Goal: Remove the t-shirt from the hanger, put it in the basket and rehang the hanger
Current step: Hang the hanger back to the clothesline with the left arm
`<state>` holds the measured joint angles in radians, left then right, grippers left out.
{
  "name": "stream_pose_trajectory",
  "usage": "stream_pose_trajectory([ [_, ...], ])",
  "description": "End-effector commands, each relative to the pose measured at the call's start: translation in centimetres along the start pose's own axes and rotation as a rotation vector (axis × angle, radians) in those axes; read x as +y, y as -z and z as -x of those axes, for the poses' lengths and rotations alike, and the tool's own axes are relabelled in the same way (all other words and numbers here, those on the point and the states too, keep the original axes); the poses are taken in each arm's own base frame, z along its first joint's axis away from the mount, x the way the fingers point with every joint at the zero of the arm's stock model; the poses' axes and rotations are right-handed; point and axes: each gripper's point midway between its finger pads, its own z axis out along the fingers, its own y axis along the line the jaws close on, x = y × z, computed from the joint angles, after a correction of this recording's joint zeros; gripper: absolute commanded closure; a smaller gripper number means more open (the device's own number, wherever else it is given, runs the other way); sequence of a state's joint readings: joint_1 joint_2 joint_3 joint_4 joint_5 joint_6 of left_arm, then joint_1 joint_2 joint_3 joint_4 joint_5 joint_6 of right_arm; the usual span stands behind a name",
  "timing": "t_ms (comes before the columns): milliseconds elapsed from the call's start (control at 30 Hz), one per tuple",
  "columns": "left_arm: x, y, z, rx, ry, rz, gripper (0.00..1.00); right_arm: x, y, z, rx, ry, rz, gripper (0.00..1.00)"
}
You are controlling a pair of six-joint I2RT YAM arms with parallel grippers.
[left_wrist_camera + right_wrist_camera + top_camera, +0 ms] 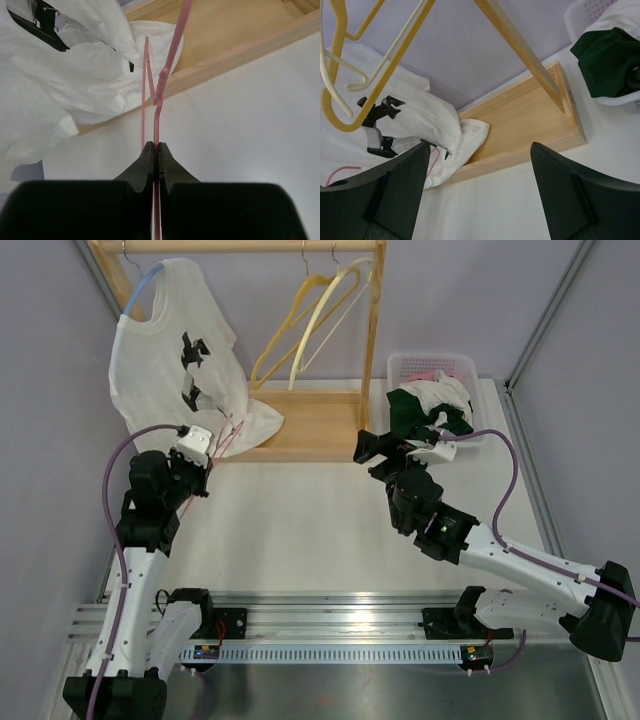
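Observation:
A white t-shirt (170, 350) with black print hangs at the left end of the wooden rack, with a light blue hanger hook (148, 285) at its neck. Its hem spills onto the rack base. It also shows in the left wrist view (65, 85) and the right wrist view (420, 112). My left gripper (208, 465) is shut on the thin wire of a pink hanger (170, 55), which runs up beside the shirt's hem; the jaws (156, 147) pinch it tightly. My right gripper (372, 455) is open and empty above the table (477, 190), facing the rack base.
Yellow and cream hangers (310, 320) hang on the rail at the right of the rack. The wooden rack base (310, 425) lies in front of both grippers. A white basket (435, 365) with dark green and white clothes stands at the back right.

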<state>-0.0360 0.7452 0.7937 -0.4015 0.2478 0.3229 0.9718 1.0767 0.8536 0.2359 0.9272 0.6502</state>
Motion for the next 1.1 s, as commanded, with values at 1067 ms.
stream_pose_trajectory([
  [1067, 8.9, -4.0, 19.6, -0.241, 0.249, 0.034, 1.00, -0.4, 0.2, 3.0, -0.144, 0.169, 0.034, 0.01],
])
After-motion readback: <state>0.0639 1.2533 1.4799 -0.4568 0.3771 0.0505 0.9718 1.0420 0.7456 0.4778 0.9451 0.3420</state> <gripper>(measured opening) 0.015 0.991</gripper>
